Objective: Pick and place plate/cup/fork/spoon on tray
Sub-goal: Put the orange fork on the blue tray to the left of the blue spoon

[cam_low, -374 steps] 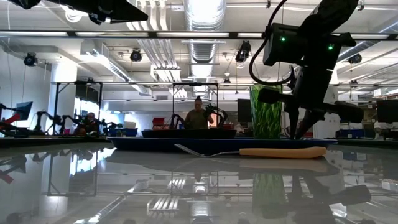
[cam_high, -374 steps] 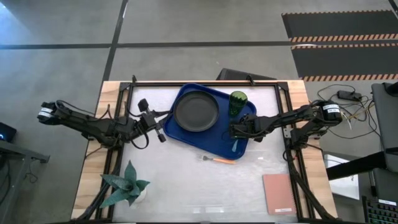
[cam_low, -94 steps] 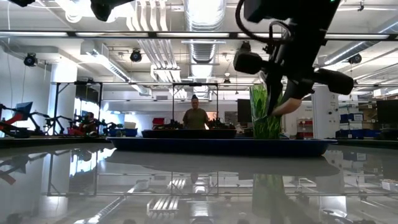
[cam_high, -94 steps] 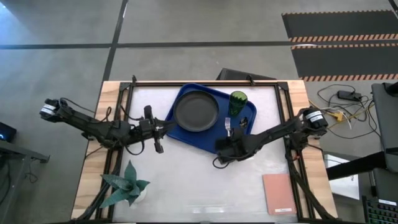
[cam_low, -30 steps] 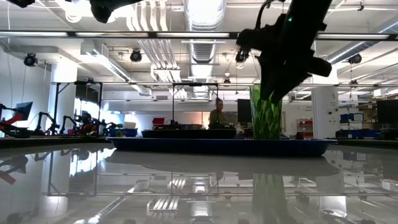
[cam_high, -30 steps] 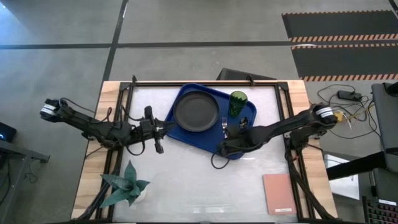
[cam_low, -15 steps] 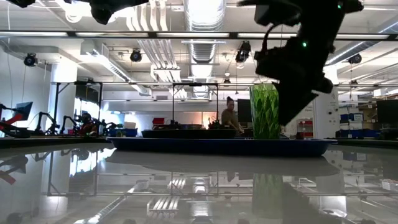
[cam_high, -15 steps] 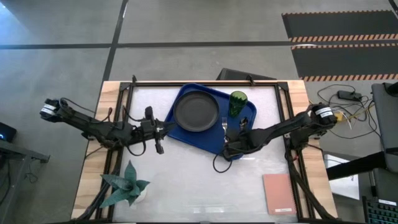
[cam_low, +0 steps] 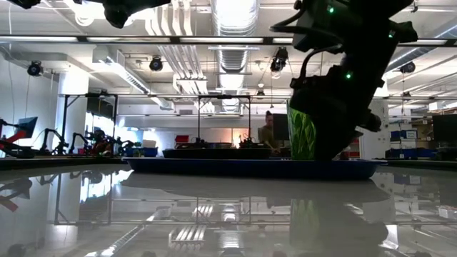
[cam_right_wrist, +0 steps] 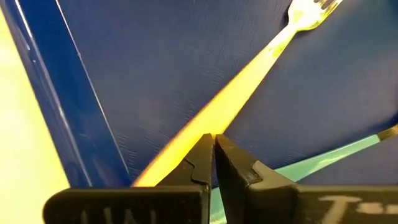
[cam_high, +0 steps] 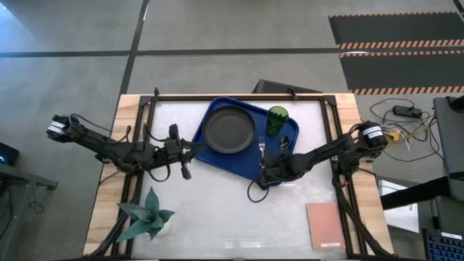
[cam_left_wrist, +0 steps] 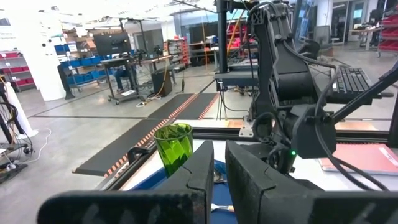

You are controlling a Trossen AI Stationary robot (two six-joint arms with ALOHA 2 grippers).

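The blue tray (cam_high: 246, 156) lies at the table's far middle. On it are the dark plate (cam_high: 229, 129), the green cup (cam_high: 277, 118), the orange-handled fork (cam_high: 263, 148) and the teal-handled spoon (cam_right_wrist: 323, 158). My right gripper (cam_high: 265, 171) is low over the tray's near right corner, shut and empty. The fork's tines (cam_right_wrist: 311, 12) point to the far side. My left gripper (cam_high: 185, 154) is shut and empty, hovering left of the tray. Its wrist view shows the cup (cam_left_wrist: 174, 142). My right gripper has the fork's orange handle (cam_right_wrist: 214, 121) at its fingertips, toward the handle's free end. The fingers slant down from the table's near right side. The fork lies low along the tray floor (cam_right_wrist: 124, 62), beside the spoon.
A pale teal spiky plant (cam_high: 148, 214) stands at the near left. A pink pad (cam_high: 324, 225) lies at the near right. The table's near middle is bare glossy surface. A person (cam_low: 268, 134) shows in the room behind.
My right gripper has laid the fork on the tray's near right part and has shut again, empty. The person in the background has walked to the right.
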